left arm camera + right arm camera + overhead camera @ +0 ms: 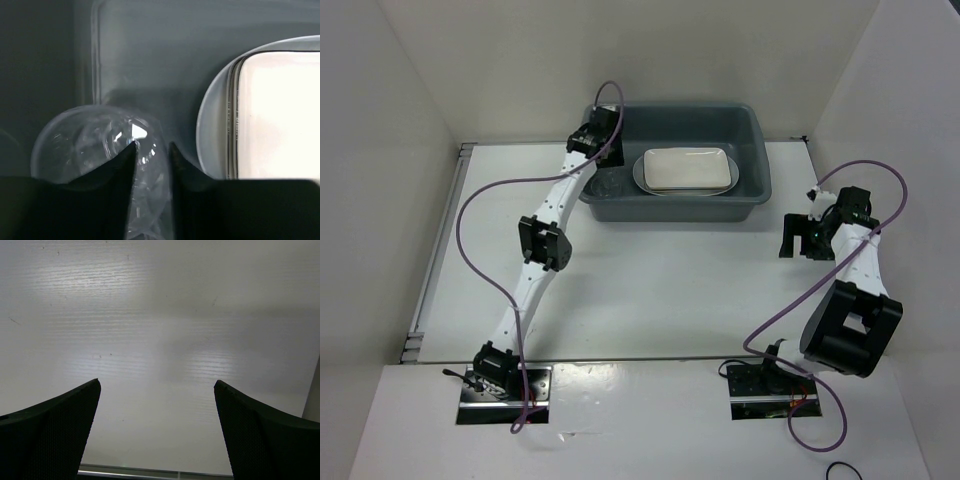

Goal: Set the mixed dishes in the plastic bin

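Note:
The dark grey plastic bin [756, 131] stands at the back of the table. In it a cream rounded-rectangle plate [685, 168] lies on a white oval platter [641, 176]. My left gripper [604, 172] reaches down into the bin's left end. In the left wrist view my left gripper [151, 146] is opening around the wall of a clear glass cup [85, 145] that rests low by the bin floor [165, 50], left of the platter [215, 125] and plate [280, 115]. My right gripper [798, 240] is open and empty above the table; the right wrist view shows only bare surface between its jaws [156, 382].
White walls enclose the white table [650, 280] on the left, back and right. A metal rail [440, 250] runs along the left edge. Purple cables loop beside both arms.

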{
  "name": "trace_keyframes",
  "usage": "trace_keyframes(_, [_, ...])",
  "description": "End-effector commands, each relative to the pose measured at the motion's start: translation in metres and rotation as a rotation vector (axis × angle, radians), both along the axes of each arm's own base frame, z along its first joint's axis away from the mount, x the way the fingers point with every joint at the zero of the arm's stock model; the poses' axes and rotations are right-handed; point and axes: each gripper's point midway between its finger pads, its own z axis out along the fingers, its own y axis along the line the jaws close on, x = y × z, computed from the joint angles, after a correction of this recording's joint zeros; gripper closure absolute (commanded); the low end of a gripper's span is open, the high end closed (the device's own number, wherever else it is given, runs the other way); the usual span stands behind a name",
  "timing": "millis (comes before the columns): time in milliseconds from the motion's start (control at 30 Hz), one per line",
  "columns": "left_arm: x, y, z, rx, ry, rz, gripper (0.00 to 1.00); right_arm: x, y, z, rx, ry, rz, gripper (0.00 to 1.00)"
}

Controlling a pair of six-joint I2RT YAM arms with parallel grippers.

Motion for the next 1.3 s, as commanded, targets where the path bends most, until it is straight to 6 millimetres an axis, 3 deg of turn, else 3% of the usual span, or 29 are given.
trace_keyframes(0, [0.013, 0.035, 0.017, 0.05, -0.057, 0.075, 0.56, 0.005, -0.002, 0.0, -0.01, -0.007, -0.001, 0.01])
trace_keyframes(167, [0.013, 0.037, 0.023, 0.053, -0.068, 0.084, 0.38, 0.005, -0.002, -0.003, -0.006, 0.001, -0.001, 0.01])
trace_keyframes(267, [0.016, 0.04, 0.049, 0.047, -0.127, 0.102, 0.28, 0.005, -0.002, -0.003, -0.006, 0.001, -0.001, 0.01])
trace_keyframes(367, [0.014, 0.036, 0.102, 0.031, -0.232, 0.12, 0.2, 0.005, -0.002, -0.003, -0.006, 0.001, -0.001, 0.01])
trace_keyframes(400, [0.013, 0.042, 0.133, 0.029, -0.29, 0.151, 0.09, 0.005, -0.002, -0.003, -0.006, 0.001, -0.001, 0.01])
trace_keyframes(467, [0.009, 0.048, 0.16, 0.017, -0.34, 0.183, 0.01, 0.005, -0.002, -0.003, -0.006, 0.001, -0.001, 0.01])
trace_keyframes(500, [0.003, 0.052, 0.184, 0.008, -0.377, 0.194, 0.0, 0.005, -0.002, -0.003, -0.006, 0.001, -0.001, 0.01])
trace_keyframes(533, [0.0, 0.053, 0.196, 0.0, -0.394, 0.196, 0.0, 0.005, -0.002, -0.003, -0.006, 0.001, -0.001, 0.01])
trace_keyframes(567, [-0.001, 0.069, 0.204, -0.01, -0.398, 0.228, 0.0, 0.005, -0.002, -0.003, -0.006, 0.001, -0.001, 0.01])
trace_keyframes(600, [-0.007, 0.076, 0.222, -0.035, -0.418, 0.238, 0.0, 0.005, -0.002, -0.003, -0.006, 0.001, -0.001, 0.01])
trace_keyframes(667, [-0.019, 0.089, 0.239, -0.063, -0.41, 0.235, 0.0, 0.005, -0.002, 0.0, -0.01, -0.007, -0.001, 0.01])
trace_keyframes(733, [-0.027, 0.109, 0.243, -0.096, -0.38, 0.261, 0.0, 0.007, -0.003, 0.004, -0.019, -0.026, -0.001, 0.01])
trace_keyframes(767, [-0.036, 0.112, 0.235, -0.117, -0.321, 0.258, 0.0, 0.006, -0.005, 0.006, -0.033, -0.03, -0.007, 0.01])
trace_keyframes(800, [-0.041, 0.128, 0.232, -0.121, -0.29, 0.285, 0.0, 0.006, -0.005, 0.006, -0.033, -0.03, -0.007, 0.01])
trace_keyframes(867, [-0.061, 0.143, 0.205, -0.09, -0.156, 0.308, 0.0, 0.006, -0.005, 0.006, -0.033, -0.03, -0.007, 0.01])
trace_keyframes(933, [-0.078, 0.158, 0.197, -0.047, -0.093, 0.366, 0.0, 0.006, -0.005, 0.006, -0.033, -0.03, -0.007, 0.01])
trace_keyframes(1000, [-0.085, 0.157, 0.167, -0.009, 0.017, 0.378, 0.0, 0.006, -0.007, 0.009, -0.045, -0.036, -0.011, 0.01])
trace_keyframes(1100, [-0.095, 0.16, 0.183, 0.014, -0.01, 0.398, 0.0, 0.006, -0.007, 0.011, -0.048, -0.045, -0.012, 0.01])
trace_keyframes(1133, [-0.102, 0.148, 0.196, 0.005, -0.035, 0.374, 0.0, 0.006, -0.007, 0.011, -0.048, -0.045, -0.012, 0.01])
trace_keyframes(1200, [-0.107, 0.145, 0.209, 0.027, -0.069, 0.385, 0.0, 0.006, -0.005, 0.012, -0.041, -0.048, -0.007, 0.01])
trace_keyframes(1267, [-0.118, 0.121, 0.218, 0.041, -0.087, 0.345, 0.0, 0.006, -0.005, 0.014, -0.045, -0.056, -0.007, 0.01])
